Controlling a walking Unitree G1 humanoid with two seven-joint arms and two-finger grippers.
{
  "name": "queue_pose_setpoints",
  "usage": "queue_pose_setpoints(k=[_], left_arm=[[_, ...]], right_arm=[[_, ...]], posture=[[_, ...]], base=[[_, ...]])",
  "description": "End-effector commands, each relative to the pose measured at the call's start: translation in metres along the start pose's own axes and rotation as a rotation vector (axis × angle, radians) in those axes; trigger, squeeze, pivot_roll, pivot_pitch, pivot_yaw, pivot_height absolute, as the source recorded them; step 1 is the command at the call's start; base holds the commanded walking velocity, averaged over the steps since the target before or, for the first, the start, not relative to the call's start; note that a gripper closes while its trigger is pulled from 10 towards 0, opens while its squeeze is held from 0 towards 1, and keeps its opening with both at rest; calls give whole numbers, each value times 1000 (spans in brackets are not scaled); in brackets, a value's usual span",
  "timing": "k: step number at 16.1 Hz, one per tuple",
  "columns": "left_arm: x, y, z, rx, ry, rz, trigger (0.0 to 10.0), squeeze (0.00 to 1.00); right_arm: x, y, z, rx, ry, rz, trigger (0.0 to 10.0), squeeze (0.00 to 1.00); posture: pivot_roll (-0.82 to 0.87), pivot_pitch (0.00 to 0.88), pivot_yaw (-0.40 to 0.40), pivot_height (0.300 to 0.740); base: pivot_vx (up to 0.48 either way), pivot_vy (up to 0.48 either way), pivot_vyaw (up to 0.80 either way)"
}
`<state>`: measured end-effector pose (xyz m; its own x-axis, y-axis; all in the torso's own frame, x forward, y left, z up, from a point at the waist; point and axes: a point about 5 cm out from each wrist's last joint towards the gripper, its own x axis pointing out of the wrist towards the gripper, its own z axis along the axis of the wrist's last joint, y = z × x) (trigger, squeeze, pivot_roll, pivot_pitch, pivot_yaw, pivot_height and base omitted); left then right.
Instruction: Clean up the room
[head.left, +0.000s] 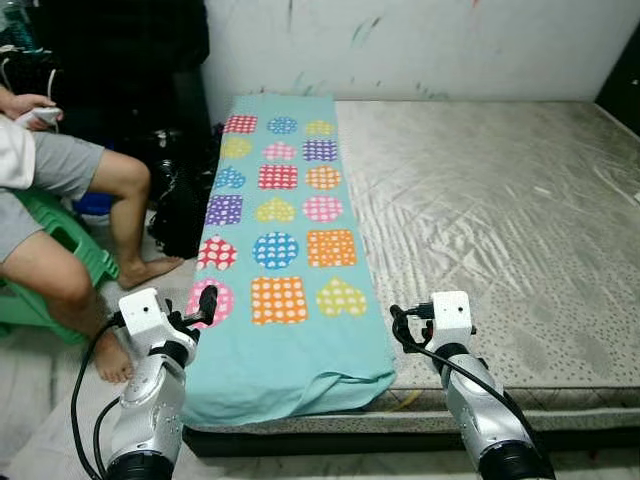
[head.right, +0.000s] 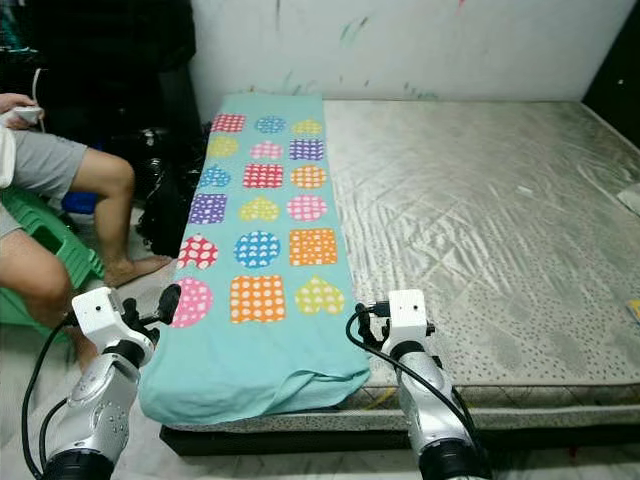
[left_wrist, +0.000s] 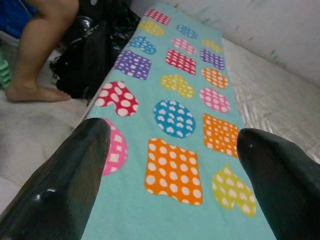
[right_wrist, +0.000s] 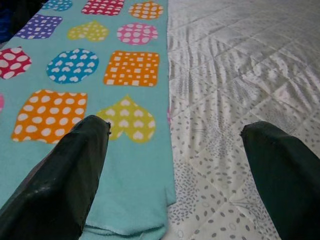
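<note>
A teal blanket (head.left: 290, 250) printed with coloured dotted hearts, circles and squares lies lengthwise along the left strip of a bare grey mattress (head.left: 500, 220). Its near end hangs crumpled over the mattress's front edge. My left gripper (head.left: 197, 310) is held up at the blanket's near left edge, open, with nothing between its fingers (left_wrist: 65, 185). My right gripper (head.left: 408, 322) hovers over the blanket's near right edge where it meets the mattress. It is also open and holds nothing, fingers (right_wrist: 60, 175) spread wide.
A person sits on a green stool (head.left: 60, 240) to the left, bare foot (head.left: 112, 358) on the floor close to my left arm. Black bags (head.left: 180, 200) lie between the person and the bed. A white wall runs behind the mattress.
</note>
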<state>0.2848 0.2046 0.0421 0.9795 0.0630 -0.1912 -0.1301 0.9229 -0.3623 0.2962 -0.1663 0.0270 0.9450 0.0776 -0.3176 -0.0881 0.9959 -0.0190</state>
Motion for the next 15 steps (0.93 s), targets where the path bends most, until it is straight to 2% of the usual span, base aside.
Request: queue_pose_setpoints(k=[1,5,10,15], left_arm=[[0,2,-1,12,14,5,10000,0],[0,2,-2,15,17,5,10000,0],[0,2,-3,18,22,5,10000,0],[-1,4,-2,6,20,12,10000,0]], right_arm=[[1,-2,1,5,6,-9,10000,0],[1,-2,1,4,7,-7,10000,0],[1,-1,0,4,8,-5,10000,0],[0,-1,0,11,9,-7,10000,0]], posture=[[-136,13,10,740],[-135,8,10,740],[-135,4,11,740],[-134,5,12,740]], base=[[251,0,0],[253,0,-534],[256,0,0],[0,0,0]])
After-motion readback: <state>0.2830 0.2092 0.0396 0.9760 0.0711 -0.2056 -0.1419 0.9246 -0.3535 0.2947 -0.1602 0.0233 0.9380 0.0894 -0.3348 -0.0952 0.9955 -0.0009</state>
